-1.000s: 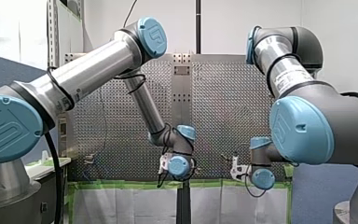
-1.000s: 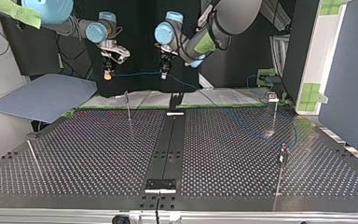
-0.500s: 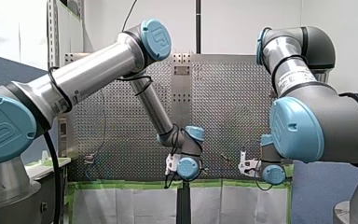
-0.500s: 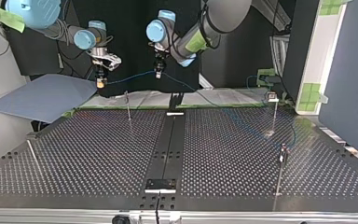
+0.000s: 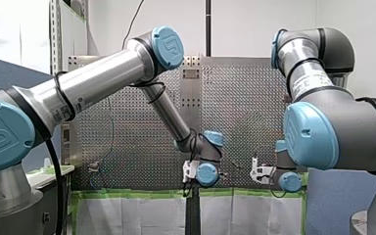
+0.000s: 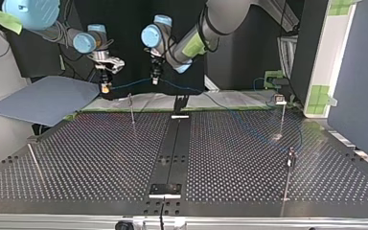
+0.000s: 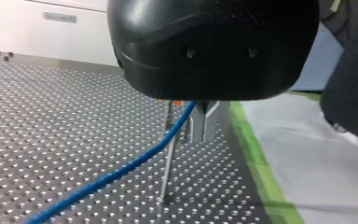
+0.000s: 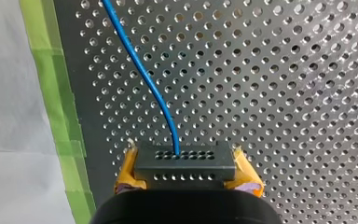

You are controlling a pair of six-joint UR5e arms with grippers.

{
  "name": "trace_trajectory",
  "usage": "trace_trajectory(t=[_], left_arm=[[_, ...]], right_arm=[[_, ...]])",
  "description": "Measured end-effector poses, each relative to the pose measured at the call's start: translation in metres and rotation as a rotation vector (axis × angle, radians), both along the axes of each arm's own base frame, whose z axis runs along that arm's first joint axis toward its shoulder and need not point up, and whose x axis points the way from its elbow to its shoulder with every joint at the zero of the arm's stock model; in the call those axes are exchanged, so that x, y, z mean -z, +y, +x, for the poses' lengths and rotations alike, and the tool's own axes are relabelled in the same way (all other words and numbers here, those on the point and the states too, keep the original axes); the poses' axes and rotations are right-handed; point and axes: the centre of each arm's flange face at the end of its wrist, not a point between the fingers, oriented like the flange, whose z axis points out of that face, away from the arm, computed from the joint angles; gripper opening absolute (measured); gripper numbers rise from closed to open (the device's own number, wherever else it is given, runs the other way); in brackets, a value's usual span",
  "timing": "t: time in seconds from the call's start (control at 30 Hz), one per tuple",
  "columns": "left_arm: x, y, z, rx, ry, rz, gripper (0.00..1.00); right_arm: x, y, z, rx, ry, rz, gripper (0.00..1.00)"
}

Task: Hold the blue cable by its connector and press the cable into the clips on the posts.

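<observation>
Both arms have shifted toward the top view's left over the last second. My right gripper (image 6: 105,87) is clamped on the connector (image 8: 185,162). My left gripper (image 6: 155,79) is closed on the cable (image 6: 132,84), which hangs slightly curved between them above the post (image 6: 132,111). Judgement: span lined up for pressing; clipping not yet done.

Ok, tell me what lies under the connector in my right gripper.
The perforated table, with green tape alongside; the blue cable runs over it. The spot straight below is covered by the connector.
</observation>
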Motion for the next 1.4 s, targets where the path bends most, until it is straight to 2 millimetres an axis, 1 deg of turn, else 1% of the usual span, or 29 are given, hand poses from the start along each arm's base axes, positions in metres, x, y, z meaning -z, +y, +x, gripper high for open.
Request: trace_trajectory(t=[0.1, 0.23, 0.4, 0.53, 0.63, 0.77, 1.1, 1.23, 1.4], left_arm=[[0.0, -0.007, 0.005, 0.004, -0.003, -0.013, 0.0], [0.013, -0.018, 0.001, 0.021, 0.017, -0.003, 0.0], [0.032, -0.024, 0.0, 0.025, 0.051, 0.002, 0.0], [0.049, -0.027, 0.004, 0.016, 0.067, 0.01, 0.0], [0.051, -0.031, 0.009, 0.011, 0.062, -0.001, 0.0], [0.044, -0.039, 0.02, 0.005, 0.041, -0.031, 0.0], [0.013, -0.062, 0.044, 0.002, -0.007, -0.09, 0.0], [0.001, -0.071, 0.052, 0.004, -0.028, -0.111, 0.0], [-0.003, -0.073, 0.058, 0.005, -0.036, -0.12, 0.0]], right_arm=[[0.0, -0.003, -0.008, -0.004, 0.007, 0.002, 0.0], [0.0, -0.009, -0.019, -0.01, 0.007, 0.0, 0.0], [-0.001, -0.01, -0.02, -0.041, 0.002, -0.003, 0.0], [-0.002, -0.013, -0.019, -0.052, 0.0, -0.009, 0.0], [-0.003, -0.016, -0.019, -0.054, -0.001, -0.013, 0.0], [-0.004, -0.019, -0.019, -0.053, -0.005, -0.016, 0.0], [-0.008, -0.03, -0.023, -0.04, -0.018, -0.013, 0.0], [-0.009, -0.034, -0.028, -0.024, -0.027, -0.012, 0.0], [-0.011, -0.041, -0.034, -0.005, -0.035, -0.013, 0.0]])
